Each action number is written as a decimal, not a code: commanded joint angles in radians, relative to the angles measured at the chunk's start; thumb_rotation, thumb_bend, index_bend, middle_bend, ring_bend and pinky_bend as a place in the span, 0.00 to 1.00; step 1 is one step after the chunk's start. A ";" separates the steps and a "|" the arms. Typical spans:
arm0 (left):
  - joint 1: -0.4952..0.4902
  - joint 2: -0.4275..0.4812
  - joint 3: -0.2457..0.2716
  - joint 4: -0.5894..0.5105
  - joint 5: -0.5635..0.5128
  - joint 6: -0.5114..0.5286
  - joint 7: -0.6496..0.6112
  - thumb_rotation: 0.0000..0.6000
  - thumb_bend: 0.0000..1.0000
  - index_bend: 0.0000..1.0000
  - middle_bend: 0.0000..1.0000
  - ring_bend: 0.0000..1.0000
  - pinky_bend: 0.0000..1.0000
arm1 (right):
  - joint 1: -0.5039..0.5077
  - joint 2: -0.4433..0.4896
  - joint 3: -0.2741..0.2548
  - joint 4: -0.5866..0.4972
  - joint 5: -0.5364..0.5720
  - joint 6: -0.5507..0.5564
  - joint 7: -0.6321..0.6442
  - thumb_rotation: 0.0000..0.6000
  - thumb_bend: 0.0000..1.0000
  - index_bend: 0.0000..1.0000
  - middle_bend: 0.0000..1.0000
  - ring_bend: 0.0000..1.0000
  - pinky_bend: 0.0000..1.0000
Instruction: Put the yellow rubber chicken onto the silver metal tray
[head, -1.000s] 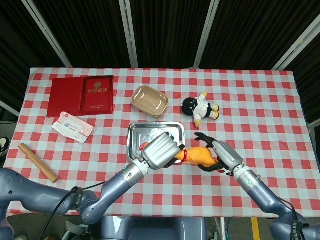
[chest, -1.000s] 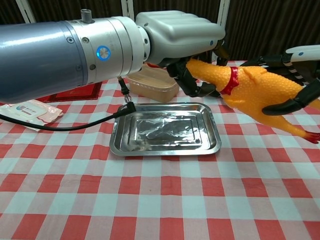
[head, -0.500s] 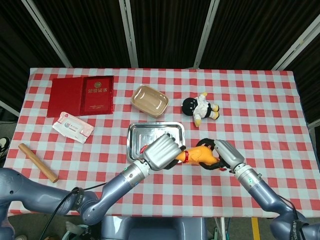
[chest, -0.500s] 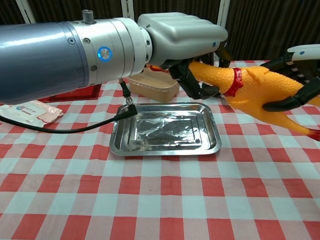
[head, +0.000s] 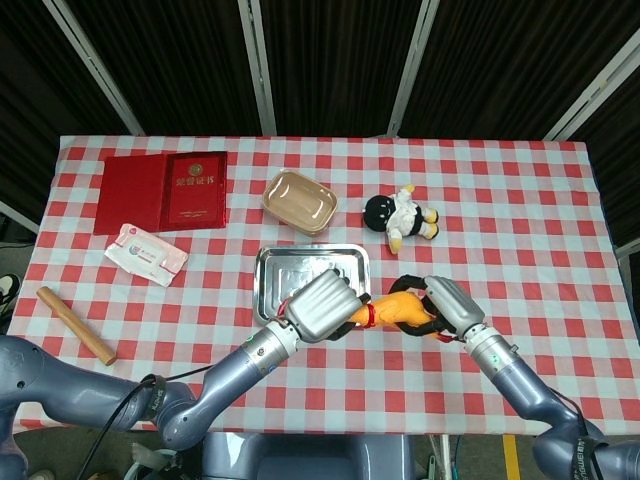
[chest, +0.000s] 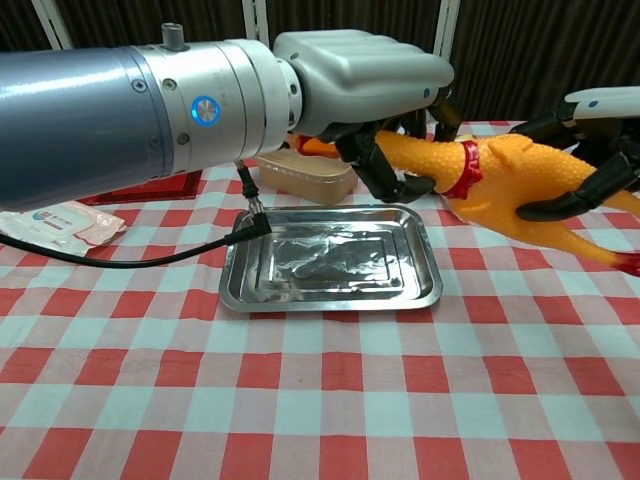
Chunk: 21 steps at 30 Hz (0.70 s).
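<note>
Nearest the robot, both hands meet over the checked tablecloth (head: 520, 220) with the rubber chicken (chest: 500, 185) held between them, raised above the cloth. The left hand (head: 322, 304) has its dark fingers (chest: 380, 170) curled around the chicken's head and neck, just ahead of the red collar, while the right hand (head: 447, 303) is clamped around the chicken's body, its black fingers (chest: 565, 200) wrapping the yellow belly. The chicken lies roughly level, head toward the left hand, its red-tipped feet trailing to the right edge of the chest view. It hangs beside the near right corner of the metal tray (head: 272, 268); the head end is over the tray's right rim and the body is out past it. In the chest view the tray (chest: 412, 290) sits flat on the cloth with a shiny, creased floor. To the left lie a wooden stick (head: 75, 324) and a white packet (head: 146, 254). Beyond the tray stands a tan food container (head: 299, 200), with a small black-haired doll (head: 399, 216) to its right. At the back left, a red booklet (head: 164, 191) lies open on the cloth.
</note>
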 joint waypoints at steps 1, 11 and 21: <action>0.000 -0.001 0.000 0.000 0.001 -0.002 -0.005 1.00 0.84 0.59 0.65 0.57 0.58 | 0.000 -0.001 -0.001 -0.001 0.001 0.000 -0.004 1.00 1.00 1.00 0.99 1.00 1.00; 0.013 0.002 0.008 0.008 0.029 0.004 -0.031 1.00 0.83 0.59 0.65 0.57 0.58 | -0.006 0.032 -0.021 -0.018 -0.045 -0.010 0.001 1.00 0.51 0.37 0.49 0.50 0.56; 0.048 -0.006 0.017 0.050 0.094 0.021 -0.095 1.00 0.82 0.59 0.65 0.57 0.57 | -0.025 0.054 -0.028 -0.025 -0.098 0.015 0.059 1.00 0.09 0.00 0.00 0.00 0.03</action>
